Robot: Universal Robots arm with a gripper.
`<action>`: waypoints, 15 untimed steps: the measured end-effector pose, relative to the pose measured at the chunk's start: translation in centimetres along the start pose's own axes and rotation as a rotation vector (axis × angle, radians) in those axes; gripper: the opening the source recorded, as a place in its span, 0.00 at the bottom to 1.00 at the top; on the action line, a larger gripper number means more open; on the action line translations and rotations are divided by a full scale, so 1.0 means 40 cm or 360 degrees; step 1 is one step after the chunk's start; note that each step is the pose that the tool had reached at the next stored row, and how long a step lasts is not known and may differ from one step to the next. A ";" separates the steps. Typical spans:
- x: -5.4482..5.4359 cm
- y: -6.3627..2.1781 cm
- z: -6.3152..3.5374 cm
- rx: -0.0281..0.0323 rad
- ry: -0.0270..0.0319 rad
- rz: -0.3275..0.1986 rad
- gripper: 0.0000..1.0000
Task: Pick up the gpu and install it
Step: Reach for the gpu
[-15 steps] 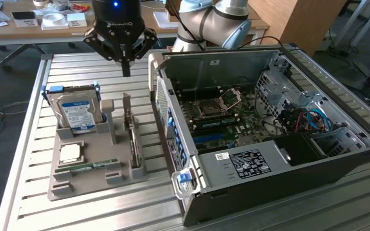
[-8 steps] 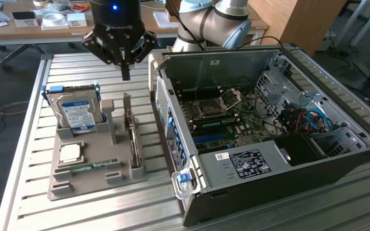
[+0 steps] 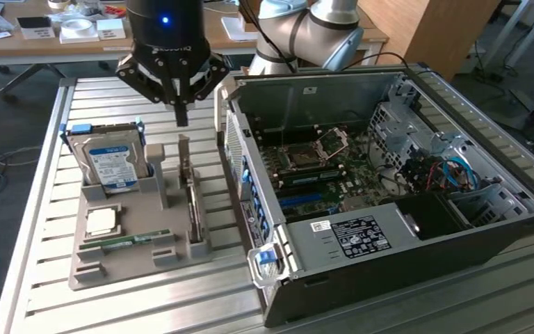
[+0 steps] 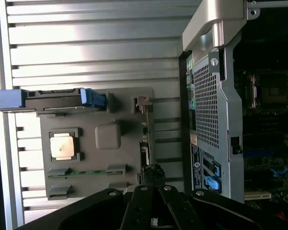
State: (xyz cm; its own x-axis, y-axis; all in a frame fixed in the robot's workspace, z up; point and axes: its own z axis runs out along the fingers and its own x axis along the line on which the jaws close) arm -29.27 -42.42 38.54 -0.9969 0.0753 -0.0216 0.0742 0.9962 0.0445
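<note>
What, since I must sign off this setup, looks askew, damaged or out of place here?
Nothing stands out. The gpu stands on edge in its slot of the grey holder, with the hard drive, processor and RAM stick seated in theirs. The open computer case sits beside it, and the shut gripper hangs above the gpu.

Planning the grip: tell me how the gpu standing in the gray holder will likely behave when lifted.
The gpu is a thin board standing on edge in the gray holder, so it is probably stiff and light, but apt to tip once free of its slot. As an exposed circuit card, it is likely fragile under a hard squeeze.
</note>
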 end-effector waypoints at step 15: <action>0.002 -0.061 -0.001 0.00001 0.00014 0.0000 0.11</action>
State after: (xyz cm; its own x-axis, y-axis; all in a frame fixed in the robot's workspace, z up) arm -29.54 -44.83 38.46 -0.9970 0.0752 -0.0207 0.0742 0.9963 0.0444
